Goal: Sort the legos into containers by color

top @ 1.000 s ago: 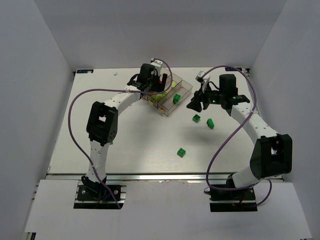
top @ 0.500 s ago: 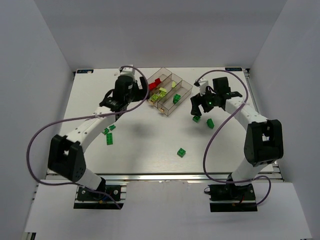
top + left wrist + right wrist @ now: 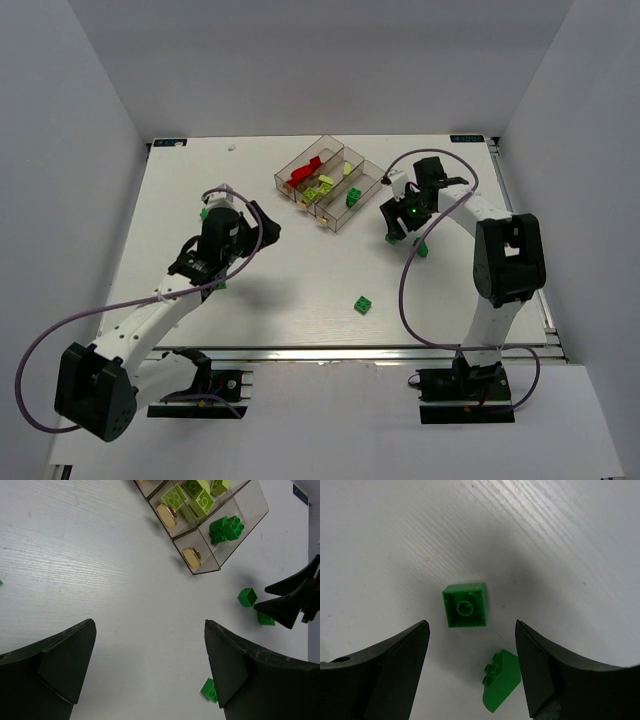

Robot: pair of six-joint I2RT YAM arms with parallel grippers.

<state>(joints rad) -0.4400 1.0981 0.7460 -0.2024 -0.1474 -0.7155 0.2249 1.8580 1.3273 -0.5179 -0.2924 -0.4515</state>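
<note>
The containers (image 3: 372, 178) stand at the back centre, with red legos (image 3: 303, 172), yellow-green legos (image 3: 322, 187) and dark green legos (image 3: 352, 195) in separate compartments. My right gripper (image 3: 471, 624) is open, low over the table. An upside-down square green lego (image 3: 465, 605) lies just past its tips, and a sloped green lego (image 3: 502, 679) lies between its fingers, untouched. In the top view the right gripper (image 3: 397, 228) sits right of the containers. My left gripper (image 3: 149, 625) hangs open and empty above bare table. It is at the left (image 3: 262, 228).
A lone green lego (image 3: 363, 305) lies at the centre front, and it shows beside my left gripper's right finger. The left wrist view also holds the containers (image 3: 205, 565) and two green legos (image 3: 247, 596) by the right gripper's black fingers (image 3: 290, 605).
The left arm has swung from the containers back to the left front, still open. The right gripper has come down over the two green legos with its jaws spread.
</note>
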